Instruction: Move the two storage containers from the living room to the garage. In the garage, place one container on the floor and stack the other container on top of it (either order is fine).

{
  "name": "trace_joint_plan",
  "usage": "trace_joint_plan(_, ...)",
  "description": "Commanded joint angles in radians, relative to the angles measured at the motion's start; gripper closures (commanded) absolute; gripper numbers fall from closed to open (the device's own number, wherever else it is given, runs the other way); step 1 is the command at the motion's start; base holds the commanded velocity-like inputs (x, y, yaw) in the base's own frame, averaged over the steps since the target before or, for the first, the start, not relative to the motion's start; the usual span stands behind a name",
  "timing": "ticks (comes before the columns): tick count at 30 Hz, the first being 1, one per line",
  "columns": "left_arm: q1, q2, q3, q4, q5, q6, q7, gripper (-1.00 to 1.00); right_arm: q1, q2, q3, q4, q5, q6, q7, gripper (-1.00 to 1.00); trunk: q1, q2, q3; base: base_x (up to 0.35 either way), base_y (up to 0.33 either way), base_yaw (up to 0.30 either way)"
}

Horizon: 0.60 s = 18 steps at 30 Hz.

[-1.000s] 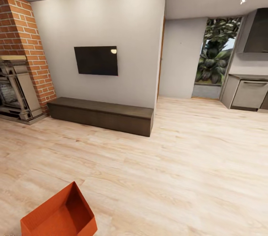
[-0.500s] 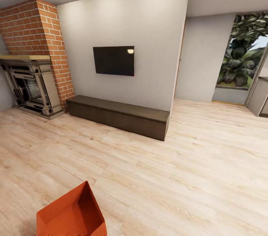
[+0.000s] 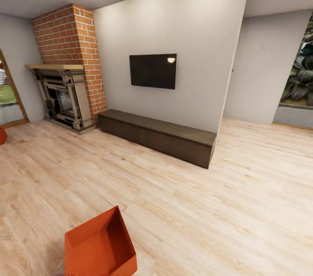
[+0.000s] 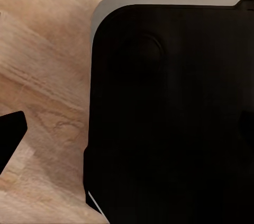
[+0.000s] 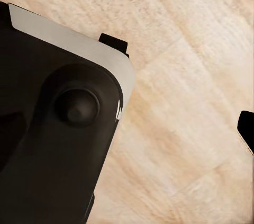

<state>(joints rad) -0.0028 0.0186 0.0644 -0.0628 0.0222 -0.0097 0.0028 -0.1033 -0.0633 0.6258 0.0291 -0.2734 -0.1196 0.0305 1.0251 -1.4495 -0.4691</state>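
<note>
View panned left; two storage containers (image 3: pixel 99 247) on wood floor (image 3: pixel 195 206); both grippers' state unclear.

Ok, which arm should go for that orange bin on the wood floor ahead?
Probably the left. The orange bin sits low and left of centre in the head view, on the left arm's side. Neither pincer is near it yet; both wrist views look down at the wood floor beside the robot's dark base.

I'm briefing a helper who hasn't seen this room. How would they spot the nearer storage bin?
Start at the red brick fireplace, then come forward across the light wood plank floor to the view's near edge. The orange-red open-top rectangular bin sits there, empty, the only fully visible bright thing on the pale boards.
</note>
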Motion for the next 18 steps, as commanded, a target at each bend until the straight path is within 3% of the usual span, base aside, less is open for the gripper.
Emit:
trace_joint_plan(1,0.0,0.0,0.006,0.0,0.002,-0.001,0.0,-1.0,-0.001,0.0,0.008,0.003,-0.01,-0.006,0.003,-1.0,0.0,-0.001,-0.001,0.0,0.0,0.27)
trace_joint_plan(18,0.0,-0.002,0.006,0.0,0.002,-0.001,0.0,-1.0,-0.001,0.0,0.009,0.003,-0.01,-0.006,0.003,-1.0,0.0,-0.001,-0.001,0.0,0.0,0.27)
